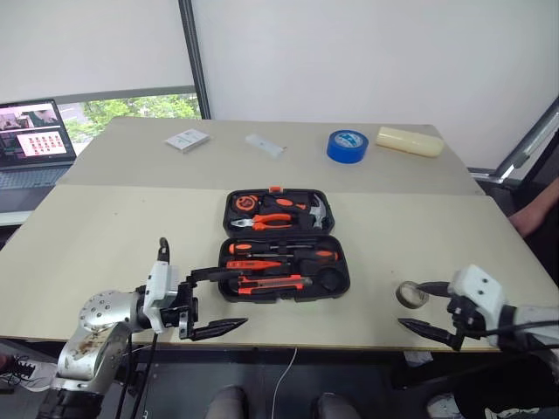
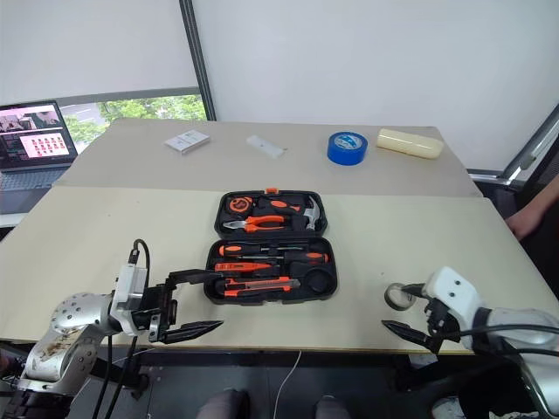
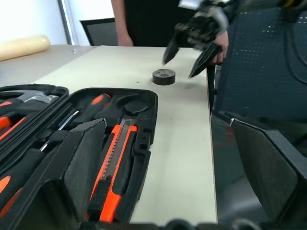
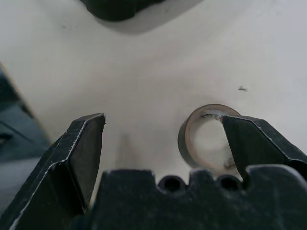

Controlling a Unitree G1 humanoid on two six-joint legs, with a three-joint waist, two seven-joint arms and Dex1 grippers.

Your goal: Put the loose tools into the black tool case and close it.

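Note:
The black tool case [image 1: 344, 271] lies open in the middle of the table. Its near half holds black-and-orange screwdrivers [image 1: 262, 249] and the orange-and-black utility knife [image 1: 272, 283]. Its far half holds the pliers and hammer. The small grey tape roll [image 1: 410, 294] lies loose on the table right of the case. My right gripper [image 1: 412, 305] is open and empty, with one finger over the roll [image 4: 206, 139] and the other beside it. My left gripper [image 1: 229, 301] stands open and empty at the case's near left corner, pointing right along the knife [image 3: 115, 163].
A blue tape roll [image 1: 348, 145], a pale yellow case [image 1: 410, 140], a white box [image 1: 187, 140] and a small white object [image 1: 265, 145] sit on the far table. A laptop [image 1: 33, 140] is far left. A person's arm [image 1: 533, 214] shows at the right edge.

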